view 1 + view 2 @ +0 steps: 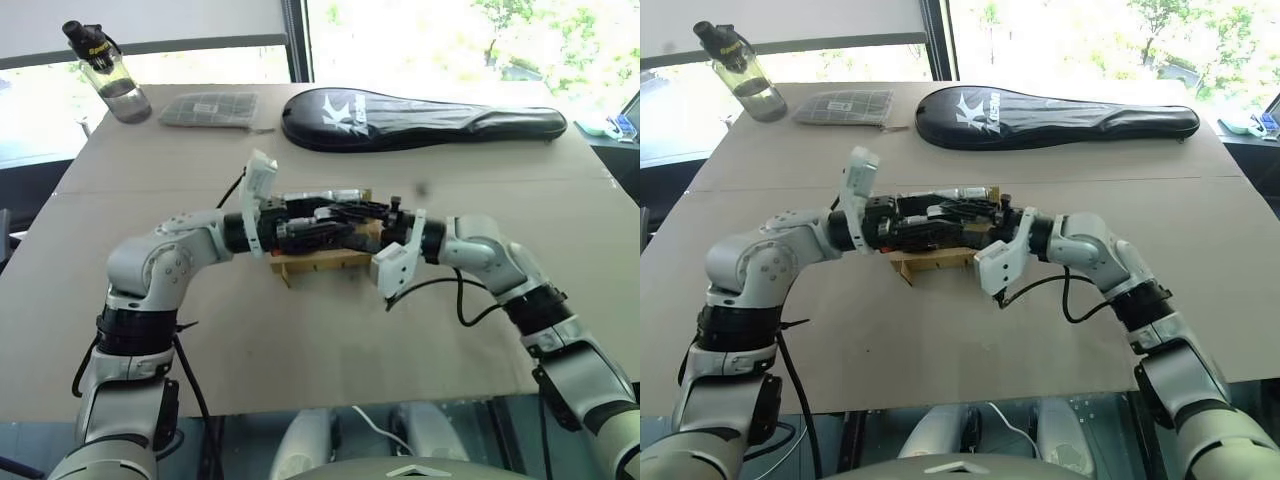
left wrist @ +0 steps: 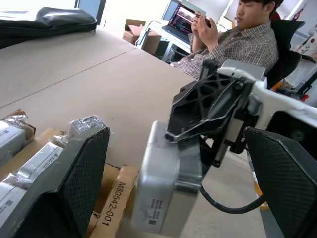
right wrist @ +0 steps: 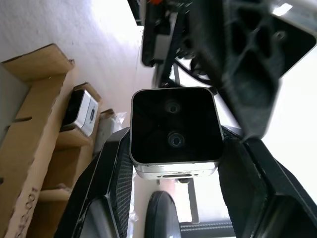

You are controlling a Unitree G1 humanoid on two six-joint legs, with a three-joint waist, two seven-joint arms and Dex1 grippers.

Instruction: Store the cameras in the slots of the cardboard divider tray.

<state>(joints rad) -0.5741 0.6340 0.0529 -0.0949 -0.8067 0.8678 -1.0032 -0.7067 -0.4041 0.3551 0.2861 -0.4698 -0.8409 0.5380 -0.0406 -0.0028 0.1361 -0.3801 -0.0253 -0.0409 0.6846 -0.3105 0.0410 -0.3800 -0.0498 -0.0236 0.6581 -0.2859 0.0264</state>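
Note:
The tan cardboard divider tray [image 1: 322, 263] sits mid-table, with silver-grey cameras [image 1: 322, 196] lined up along its far side. One camera [image 3: 81, 112] stands in a slot. Both grippers meet just above the tray. My right gripper [image 3: 176, 146] comes in from the right and is shut on a camera [image 3: 174, 126], whose black lens face is turned toward its wrist. My left gripper [image 2: 178, 148] comes from the left and is open wide, one finger [image 2: 81, 173] on each side of that held camera [image 2: 163, 193] without closing on it. The tray's printed edge [image 2: 116, 201] lies below.
At the back of the table are a water bottle [image 1: 108, 72], a flat grey gridded tray [image 1: 208, 109] and a long black racket case [image 1: 420, 118]. A person [image 2: 233, 34] sits past the table's right edge. Bare cardboard table surface [image 1: 330, 350] lies in front of the tray.

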